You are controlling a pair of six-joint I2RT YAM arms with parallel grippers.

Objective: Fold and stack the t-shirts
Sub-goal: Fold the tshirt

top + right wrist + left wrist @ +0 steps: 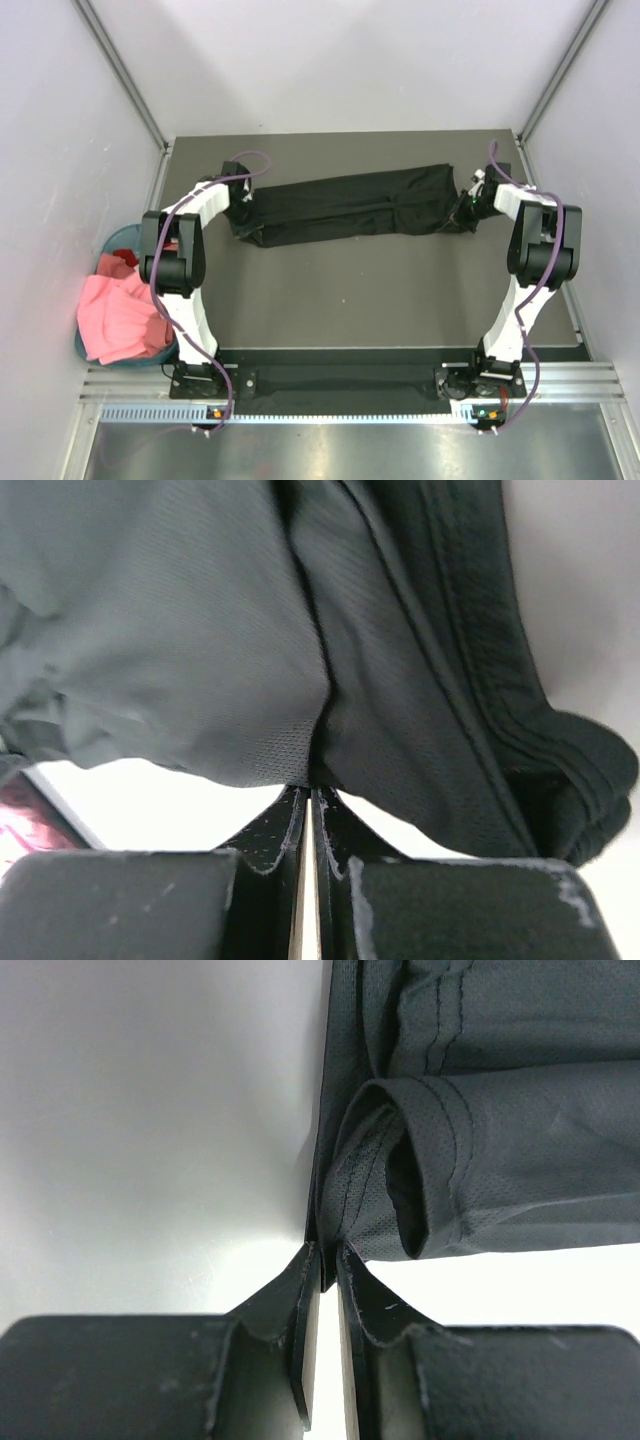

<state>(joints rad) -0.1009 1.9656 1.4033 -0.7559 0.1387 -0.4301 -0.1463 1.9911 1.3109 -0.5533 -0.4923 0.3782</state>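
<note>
Grey table (350, 290): both end effectors (325, 1260) (310, 792) pinch black t-shirt (340, 205).

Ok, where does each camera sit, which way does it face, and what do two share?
Top external: above and behind the arms, facing down on the table; left arm and right arm show whole.
Left wrist: on that wrist, facing along the left tool, pinched on an edge of the black t-shirt; only the tool shows.
Right wrist: on that wrist, facing along the right tool, shut on the same shirt; only the tool shows.
Shared: all three see the black t-shirt.
</note>
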